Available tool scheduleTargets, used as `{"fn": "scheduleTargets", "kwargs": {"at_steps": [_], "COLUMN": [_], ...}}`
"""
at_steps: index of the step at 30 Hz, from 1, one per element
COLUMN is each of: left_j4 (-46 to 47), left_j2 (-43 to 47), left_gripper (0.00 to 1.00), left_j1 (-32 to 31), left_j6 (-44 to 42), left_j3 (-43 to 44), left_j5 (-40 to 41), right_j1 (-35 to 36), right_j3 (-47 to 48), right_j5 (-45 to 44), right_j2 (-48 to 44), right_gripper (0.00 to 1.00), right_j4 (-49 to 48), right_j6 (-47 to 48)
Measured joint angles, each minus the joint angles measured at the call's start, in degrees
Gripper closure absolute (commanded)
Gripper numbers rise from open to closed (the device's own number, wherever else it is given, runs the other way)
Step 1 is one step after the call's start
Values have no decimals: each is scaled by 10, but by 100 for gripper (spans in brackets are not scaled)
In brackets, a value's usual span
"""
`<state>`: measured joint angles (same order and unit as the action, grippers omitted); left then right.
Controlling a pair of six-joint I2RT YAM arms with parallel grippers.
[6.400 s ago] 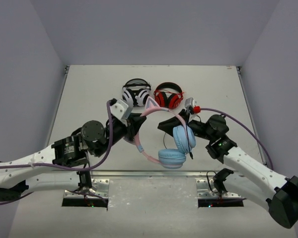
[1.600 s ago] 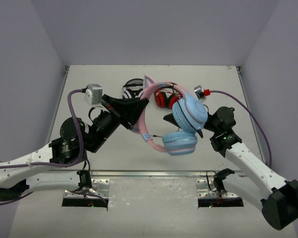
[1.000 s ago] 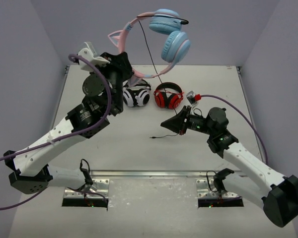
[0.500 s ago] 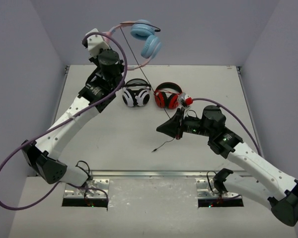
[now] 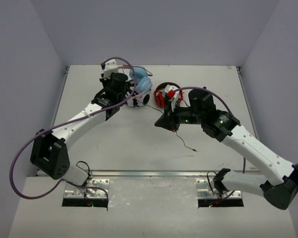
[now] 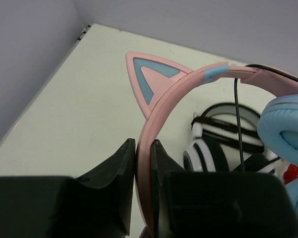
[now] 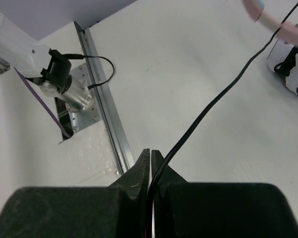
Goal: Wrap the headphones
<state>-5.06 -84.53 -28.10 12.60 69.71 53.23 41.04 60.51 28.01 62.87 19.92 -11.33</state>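
The headphones (image 5: 140, 82), with light blue ear cups (image 6: 287, 130) and a pink headband (image 6: 165, 101) bearing a cat ear (image 6: 148, 81), hang well above the far middle of the table. My left gripper (image 5: 130, 92) is shut on the pink headband (image 6: 144, 148). The thin black cable (image 5: 185, 143) runs from the cups to my right gripper (image 5: 162, 123) and trails on to its plug at the near right. My right gripper (image 7: 150, 157) is shut on the cable (image 7: 213, 101) well above the table.
White-and-black headphones (image 5: 137, 99) and red-and-black headphones (image 5: 164, 95) lie side by side at the far middle, right under the blue cups; the white pair shows in the left wrist view (image 6: 223, 135). A metal rail (image 7: 100, 111) runs along the table's near edge. Grey walls stand on three sides.
My left arm has swung the headphones down from high in the air to well above the other headphones. My right gripper has barely moved, and the cable's loose end now trails right.
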Motion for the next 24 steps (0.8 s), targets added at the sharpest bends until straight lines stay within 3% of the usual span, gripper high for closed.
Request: {"fn": "scheduleTargets", "kwargs": {"at_steps": [4,10,17,24], "left_j4": [43,129,167,157], "left_j2": [23,133,157,191], "left_gripper": [100,100,100,100], "left_j1": [-24,-83,-186,-233], "left_j6": [-23,-76,-138,-140], "left_j3": [-109,-284,-326,-371], "left_j5": [-18,-118,-202,-265], "right_j1": [0,0,0,-3], "right_j3": [68,150,182,173], "right_j5": [-15,-74,-205,-351], "right_j2": [51,103,125,128], "right_gripper": [99,99,99,99], "right_j4": [79,171,208,189], "right_j6": [52,132,199,245]}}
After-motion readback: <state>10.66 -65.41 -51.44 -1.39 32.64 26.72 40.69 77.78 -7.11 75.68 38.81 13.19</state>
